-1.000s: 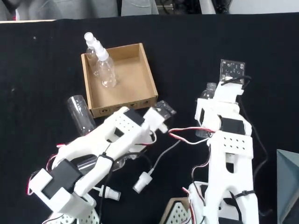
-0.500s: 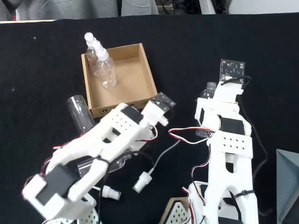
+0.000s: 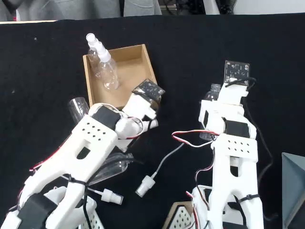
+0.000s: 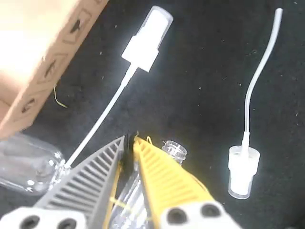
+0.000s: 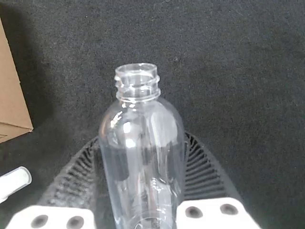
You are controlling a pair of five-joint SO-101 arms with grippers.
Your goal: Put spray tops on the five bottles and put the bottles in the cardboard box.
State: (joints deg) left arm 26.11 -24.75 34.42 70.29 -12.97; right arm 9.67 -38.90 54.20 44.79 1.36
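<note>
Cardboard box (image 3: 151, 76) on the black table (image 3: 238, 38). Two capped bottles (image 3: 107, 69) lie against its left wall, with their spray heads poking past the far corner.

Left gripper (image 4: 127, 141) is over the table just off the near wall of the box. Its grey and yellow fingers are closed tip to tip, with nothing between them. Directly under it is a lying bottle (image 4: 172, 150), uncapped, neck open.

Another uncapped bottle (image 3: 81, 114) is just outside the near-left corner of the box.

Three loose spray tops are on the table on the near side of the box, one close to its near wall and two well apart from it, each with its dip tube attached.

Right gripper (image 5: 143, 141) is to the right of the box, apart from it. Its fingers are clamped on either side of an upright open bottle (image 5: 143, 119), which has no top fitted.
</note>
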